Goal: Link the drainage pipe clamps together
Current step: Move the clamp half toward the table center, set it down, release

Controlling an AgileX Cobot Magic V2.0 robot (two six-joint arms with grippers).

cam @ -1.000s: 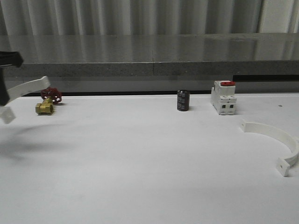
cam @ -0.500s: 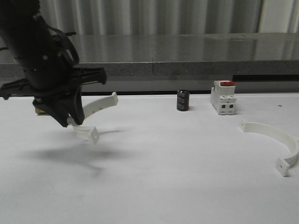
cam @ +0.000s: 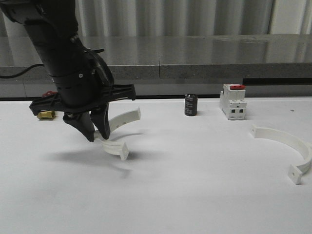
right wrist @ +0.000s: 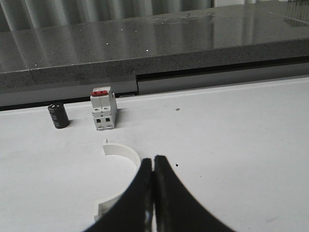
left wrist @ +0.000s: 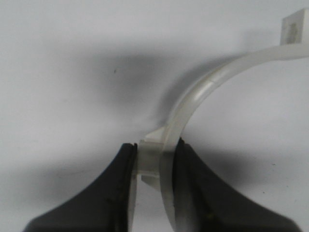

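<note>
White table (cam: pixel 195 195) runs back to a grey stone ledge (cam: pixel 195 53) with pale ribbed curtains behind it. At the left, the left gripper (cam: pixel 95 131) hangs over the table with its fingers pinched on one white half-ring (cam: pixel 119 131); that half-ring curves out to the right of the fingers, and its lower tab sits close above its own shadow. In the left wrist view the two dark fingers (left wrist: pixel 116 193) squeeze the band of the half-ring (left wrist: pixel 193 106) from both sides, and the arc sweeps away to a square tab at its far end. The second half-ring (cam: pixel 287 146) lies flat on the table at the far right, well apart from the first. In the right wrist view the right gripper (right wrist: pixel 153 193) has its fingers pressed together with nothing between them, high over the table and well away from that half-ring (right wrist: pixel 123 169). Behind it stand a white switch with a red top (cam: pixel 233 101) and a small black cylinder (cam: pixel 190 105). A brass valve (cam: pixel 46 114) sits at the far left.
</note>
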